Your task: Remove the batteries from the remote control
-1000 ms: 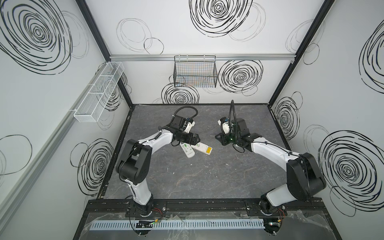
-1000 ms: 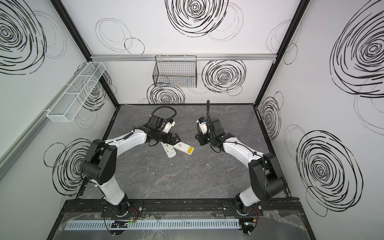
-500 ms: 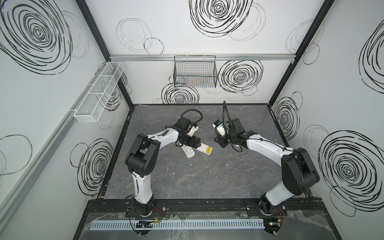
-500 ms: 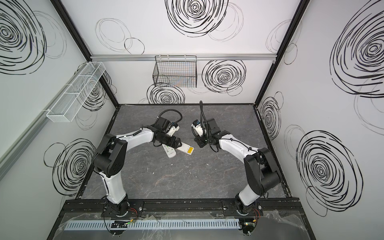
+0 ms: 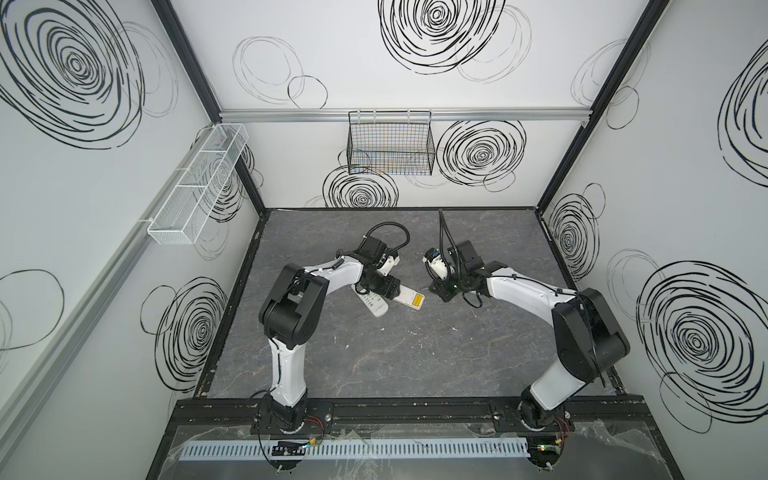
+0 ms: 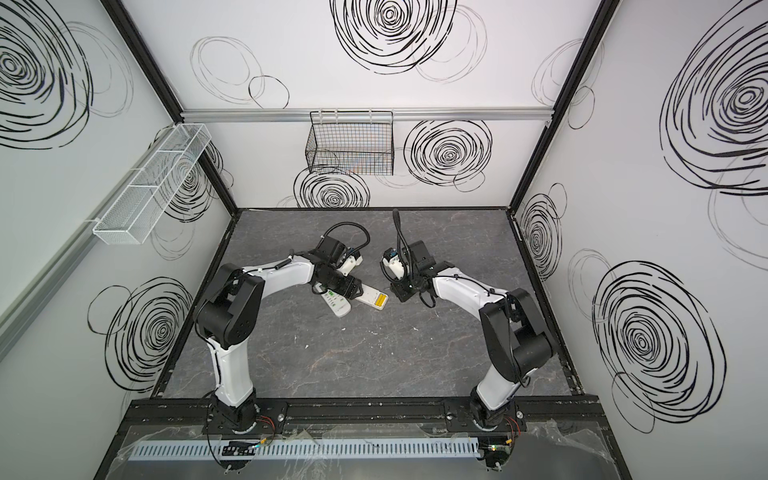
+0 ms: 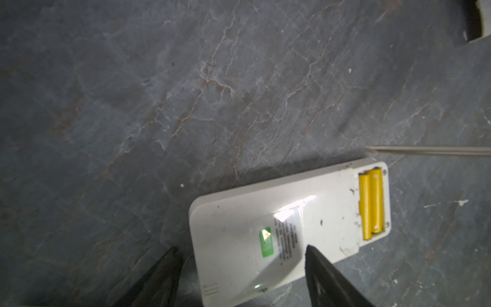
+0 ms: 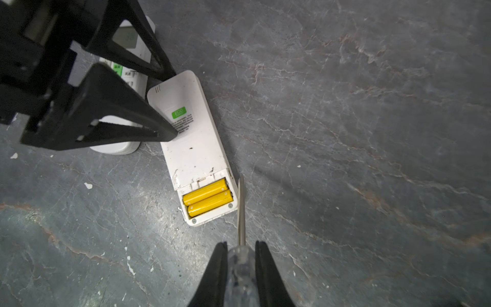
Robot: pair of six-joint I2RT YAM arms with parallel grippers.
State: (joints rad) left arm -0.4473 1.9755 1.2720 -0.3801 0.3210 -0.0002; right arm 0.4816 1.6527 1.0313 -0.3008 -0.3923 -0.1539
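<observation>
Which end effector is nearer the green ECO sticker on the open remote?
Left. The left end effector is open around the remote at its sticker end; the right end effector sits beyond the batteries, gripping the screwdriver.

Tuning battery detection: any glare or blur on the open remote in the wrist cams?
Left wrist view: glare patch on the label of the remote, frame soft overall, yellow batteries still readable. Right wrist view: sharper, batteries crisp; screwdriver handle by the lens blurred. Both top views: even light.

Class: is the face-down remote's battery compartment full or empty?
Full: two yellow batteries lie side by side in the uncovered compartment of the remote.
</observation>
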